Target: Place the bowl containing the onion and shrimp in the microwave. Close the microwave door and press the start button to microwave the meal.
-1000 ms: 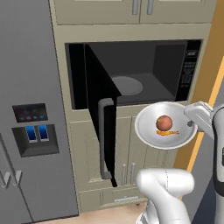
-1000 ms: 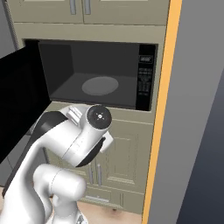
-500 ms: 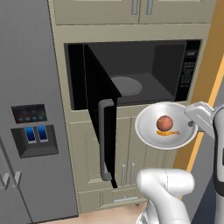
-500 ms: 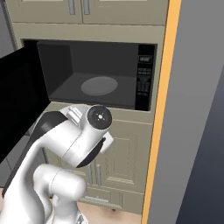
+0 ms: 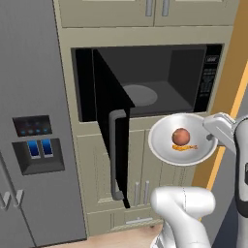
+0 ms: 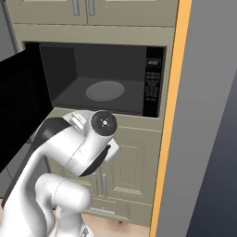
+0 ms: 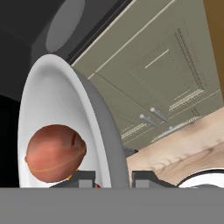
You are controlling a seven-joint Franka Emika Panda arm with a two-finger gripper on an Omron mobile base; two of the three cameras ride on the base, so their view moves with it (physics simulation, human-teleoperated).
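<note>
The pale grey-white bowl (image 5: pixel 162 144) hangs level in front of the cabinet, just below the open microwave (image 5: pixel 145 72). It holds the reddish-brown onion (image 5: pixel 180 136) and the thin orange shrimp (image 5: pixel 186 147). My gripper (image 5: pixel 212 130) is shut on the bowl's right rim. In the hand view the bowl rim (image 7: pixel 108 131) runs between the two fingertips (image 7: pixel 85 176), with the onion (image 7: pixel 54 153) close on the left. The microwave door (image 5: pixel 109 114) stands swung out to the left, its grey bar handle (image 5: pixel 115 155) facing me. The keypad strip (image 5: pixel 209 77) lies at the cavity's right.
A grey turntable (image 6: pixel 105 90) lies on the cavity floor. The tall grey fridge (image 5: pixel 29 126) stands to the left of the door. An orange-edged wall panel (image 6: pixel 169 115) rises close on the right. Beige cabinet doors (image 6: pixel 121 162) sit below the microwave (image 6: pixel 69 69).
</note>
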